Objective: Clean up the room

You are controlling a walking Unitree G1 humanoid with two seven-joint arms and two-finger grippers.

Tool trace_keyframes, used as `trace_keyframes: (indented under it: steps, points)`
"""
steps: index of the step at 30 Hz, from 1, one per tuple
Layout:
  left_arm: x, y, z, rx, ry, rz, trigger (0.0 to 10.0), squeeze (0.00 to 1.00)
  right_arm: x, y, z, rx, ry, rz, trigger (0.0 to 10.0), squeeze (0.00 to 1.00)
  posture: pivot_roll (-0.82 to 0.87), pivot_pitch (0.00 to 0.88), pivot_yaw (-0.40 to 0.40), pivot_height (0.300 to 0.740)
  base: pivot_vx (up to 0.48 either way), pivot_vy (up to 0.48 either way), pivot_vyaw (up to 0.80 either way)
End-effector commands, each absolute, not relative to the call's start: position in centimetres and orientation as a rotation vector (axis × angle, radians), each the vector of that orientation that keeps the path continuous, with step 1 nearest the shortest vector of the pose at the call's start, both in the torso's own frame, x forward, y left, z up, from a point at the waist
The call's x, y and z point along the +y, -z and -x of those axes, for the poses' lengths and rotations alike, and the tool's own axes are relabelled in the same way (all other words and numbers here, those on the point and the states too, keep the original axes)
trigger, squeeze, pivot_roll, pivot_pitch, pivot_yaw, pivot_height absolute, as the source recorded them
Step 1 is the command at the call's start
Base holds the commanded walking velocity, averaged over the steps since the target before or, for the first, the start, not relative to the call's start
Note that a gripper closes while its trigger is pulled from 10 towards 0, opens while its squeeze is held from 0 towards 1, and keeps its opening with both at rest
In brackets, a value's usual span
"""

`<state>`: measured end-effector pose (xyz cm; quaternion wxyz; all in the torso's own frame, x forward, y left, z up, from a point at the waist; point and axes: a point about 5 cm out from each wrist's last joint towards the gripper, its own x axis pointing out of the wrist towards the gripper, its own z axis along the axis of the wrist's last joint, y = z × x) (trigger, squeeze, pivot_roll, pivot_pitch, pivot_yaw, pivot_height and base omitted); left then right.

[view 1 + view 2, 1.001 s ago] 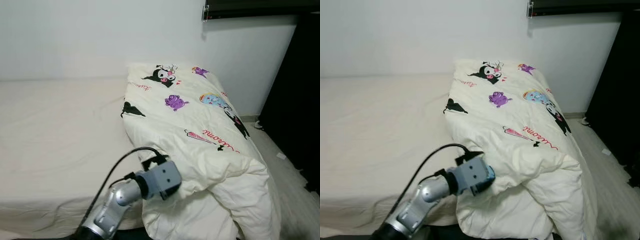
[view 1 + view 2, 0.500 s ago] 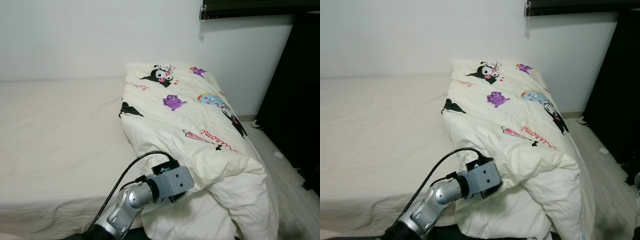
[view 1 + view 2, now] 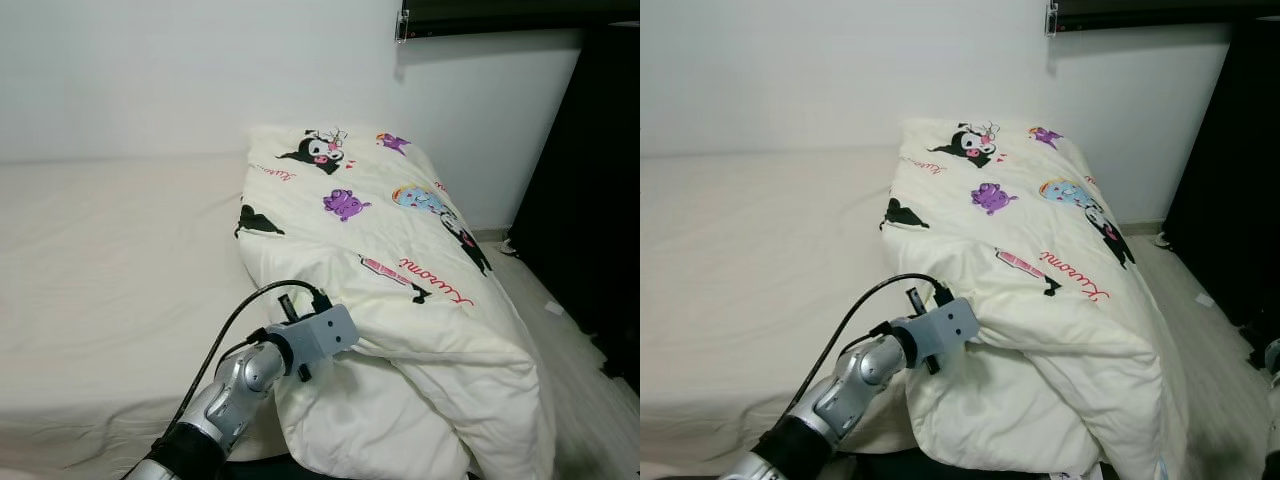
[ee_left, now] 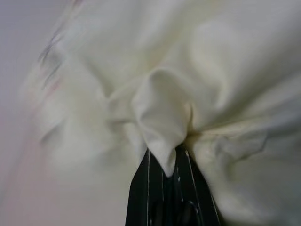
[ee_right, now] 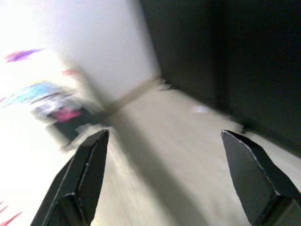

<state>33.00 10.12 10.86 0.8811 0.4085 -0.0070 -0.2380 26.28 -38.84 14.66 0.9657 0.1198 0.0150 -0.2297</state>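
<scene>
Quilt (image 3: 400, 270) heaped on the bed (image 3: 110, 260), pinched in left gripper (image 4: 164, 162) jaws; right gripper (image 5: 164, 174) jaws spread.

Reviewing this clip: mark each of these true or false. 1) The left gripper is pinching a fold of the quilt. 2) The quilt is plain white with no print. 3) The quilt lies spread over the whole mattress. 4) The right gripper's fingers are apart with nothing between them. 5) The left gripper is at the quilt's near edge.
1) True. The left gripper is closed on a bunched fold of the quilt.
2) False. It is cream with cartoon figures and red lettering.
3) False. It is folded onto the right side; the mattress to its left is uncovered.
4) True. The right gripper is open above the floor.
5) True.
</scene>
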Motion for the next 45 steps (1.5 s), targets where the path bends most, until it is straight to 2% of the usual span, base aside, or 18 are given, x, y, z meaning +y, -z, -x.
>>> trace_keyframes:
  steps: [1,2,3,5,6,8,10,12,14,16,19,21,22,23,24,27,31,45]
  points:
    - [14.8,-12.8,-34.5,0.02,0.292,-0.845,0.0,0.0,-37.3,-14.5,-27.0,0.062,0.348,-0.254,10.0,0.0,0.01,0.0,-0.003,0.49,0.0,0.0,0.0]
    - [17.9,-13.9,-34.9,0.048,0.189,-0.927,0.0,0.0,-35.4,-14.6,-27.5,0.088,0.189,-0.263,10.0,0.0,0.01,0.0,-0.003,0.49,0.0,0.0,0.0]
    - [17.9,-13.9,-34.9,0.048,0.189,-0.927,0.0,0.0,-35.4,-14.6,-27.5,0.088,0.189,-0.263,10.0,0.0,0.01,0.0,-0.003,0.49,0.0,0.0,0.0]
    - [22.5,-15.9,-34.5,0.102,0.042,-1.053,0.0,0.0,-31.1,-15.1,-27.6,0.125,-0.158,-0.254,10.0,0.0,0.03,0.0,-0.004,0.49,0.0,0.0,0.0]
    - [22.5,-15.9,-34.5,0.102,0.042,-1.053,0.0,0.0,-31.1,-15.1,-27.6,0.125,-0.158,-0.254,10.0,0.0,0.03,0.0,-0.004,0.49,0.0,0.0,0.0]
    - [25.3,-17.4,-33.3,0.162,-0.057,-1.122,0.0,0.0,-27.1,-16.2,-26.5,0.126,-0.459,-0.256,10.0,0.0,0.05,0.0,-0.014,0.49,0.0,0.0,0.0]
    - [25.3,-17.4,-33.3,0.162,-0.057,-1.122,0.0,0.0,-27.1,-16.2,-26.5,0.126,-0.459,-0.256,10.0,0.0,0.05,0.0,-0.014,0.49,0.0,0.0,0.0]
    - [27.0,-17.3,-31.4,0.254,-0.106,-1.106,0.0,0.0,-25.1,-16.3,-25.8,0.156,-0.615,-0.254,10.0,0.0,0.06,0.0,-0.017,0.49,0.0,0.0,0.0]
    - [27.3,-16.0,-30.1,0.343,-0.072,-1.074,0.0,0.0,-24.8,-15.9,-25.8,0.191,-0.639,-0.235,10.0,0.0,0.07,0.0,-0.02,0.49,0.0,0.0,0.0]
    - [27.0,-12.8,-27.6,0.515,0.04,-1.007,0.0,0.0,-24.8,-15.2,-25.9,0.245,-0.642,-0.196,10.0,0.0,0.07,0.0,-0.023,0.49,0.0,0.0,0.0]
    - [26.8,-11.2,-26.4,0.594,0.096,-0.989,0.0,0.0,-24.8,-15.0,-25.9,0.259,-0.642,-0.188,10.0,0.0,0.07,0.0,-0.023,0.49,0.0,0.0,0.0]
    - [26.8,-7.8,-23.3,0.783,0.214,-0.995,0.0,0.0,-24.7,-14.9,-25.7,0.286,-0.655,-0.181,10.0,0.0,0.08,0.0,-0.022,0.49,0.0,0.0,0.0]
    - [26.8,-7.8,-23.3,0.783,0.214,-0.995,0.0,0.0,-24.7,-14.9,-25.7,0.286,-0.655,-0.181,10.0,0.0,0.08,0.0,-0.022,0.49,0.0,0.0,0.0]
    - [27.0,-6.3,-21.6,0.873,0.265,-0.994,0.0,0.0,-24.5,-14.8,-25.5,0.296,-0.664,-0.181,10.0,0.0,0.08,0.0,-0.019,0.49,0.0,0.0,0.0]
    - [27.0,-6.3,-21.6,0.873,0.265,-0.994,0.0,0.0,-24.5,-14.8,-25.5,0.296,-0.664,-0.181,10.0,0.0,0.08,0.0,-0.019,0.49,0.0,0.0,0.0]
    - [28.6,-4.7,-18.7,1.006,0.245,-1.019,0.0,0.0,-24.0,-14.7,-25.0,0.311,-0.692,-0.194,10.0,0.0,0.09,0.0,-0.014,0.49,0.0,0.0,0.0]
    - [29.3,-4.7,-18.0,1.047,0.226,-1.035,0.0,0.0,-23.9,-14.5,-24.8,0.32,-0.697,-0.194,10.0,0.0,0.1,0.0,-0.014,0.49,0.0,0.0,0.0]
    - [28.7,-3.6,-13.6,1.283,0.378,-0.968,0.0,0.0,-23.6,-13.8,-24.8,0.346,-0.711,-0.196,10.0,0.0,0.1,0.0,-0.008,0.49,0.0,0.0,0.0]
